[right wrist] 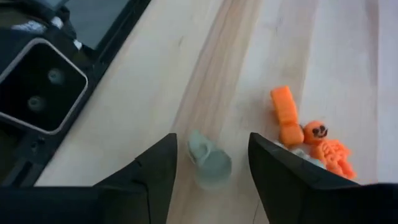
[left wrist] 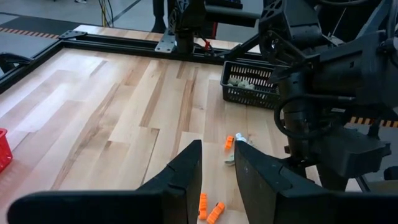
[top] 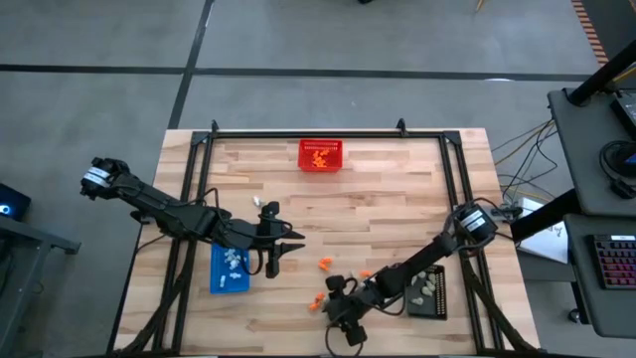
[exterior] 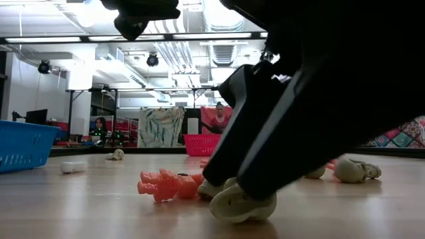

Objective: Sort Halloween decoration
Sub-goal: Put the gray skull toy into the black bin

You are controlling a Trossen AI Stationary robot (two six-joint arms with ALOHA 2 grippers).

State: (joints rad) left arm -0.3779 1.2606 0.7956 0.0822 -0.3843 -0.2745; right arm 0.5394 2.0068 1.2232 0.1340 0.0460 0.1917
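Observation:
Tiny orange trinkets point(top: 323, 264) lie scattered on the table's near middle, and white ones sit in the blue tray point(top: 231, 268). My right gripper point(top: 343, 310) is low at the near edge, open. Its fingers stand on either side of a pale grey-beige trinket point(right wrist: 210, 163) that rests on the wood point(exterior: 242, 202). An orange skeleton figure point(right wrist: 326, 149) and an orange block point(right wrist: 286, 115) lie just beside it. My left gripper point(top: 273, 257) hovers beside the blue tray, open by a narrow gap point(left wrist: 219, 180) and empty.
A red mesh basket point(top: 320, 155) with orange pieces stands at the far edge. A black tray point(top: 429, 290) holding pale pieces sits on the near right. More trinkets lie on the wood: orange ones point(left wrist: 216, 213), a white one point(exterior: 73, 167) and a pale one point(exterior: 355, 170). A black frame borders the table.

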